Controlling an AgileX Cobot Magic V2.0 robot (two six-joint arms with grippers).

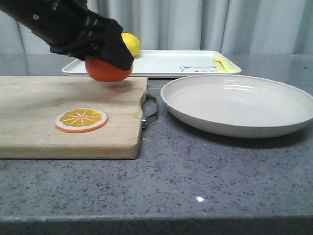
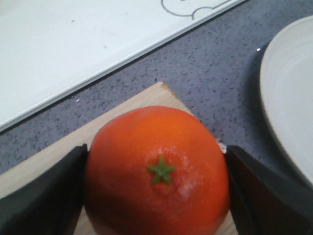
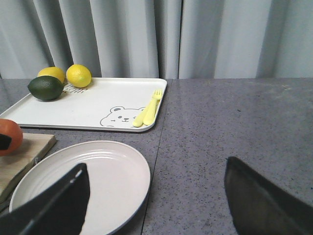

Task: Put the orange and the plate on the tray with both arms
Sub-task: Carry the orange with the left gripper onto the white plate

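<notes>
A: Front view first: where is the fruit?

B: The glossy, round, bright-orange orange [image 1: 106, 70] hangs in the left gripper [image 1: 108, 58], lifted just above the far right corner of the pale wooden cutting board [image 1: 68, 117]. In the left wrist view the two dark fingers [image 2: 41, 196] press its sides, the green stem mark facing the camera, so that claw is clamped on the fruit.

A: And which way to the target?

B: The flat white rectangular tray [image 1: 161, 62] with the bear drawing lies just beyond the board's far edge, its long axis running left to right. So the carry is short, away from the robot and slightly right (my reading, not something shown).

A: The other arm?

B: The right gripper [image 3: 156, 200] hovers with its jaws spread wide, holding nothing, near the right rim of the large, shallow, off-white round plate [image 1: 239, 104]. The plate sits on the speckled grey countertop [image 1: 195, 181], right of the board and nearer than the tray, so the right arm is closer to it.

A: What is already on the tray?

B: Two yellow lemons [image 3: 78, 75], a dark green lime [image 3: 46, 87] and a pale yellow fork [image 3: 152, 104]. A flat orange slice disc [image 1: 81, 119] rests on the board.
</notes>
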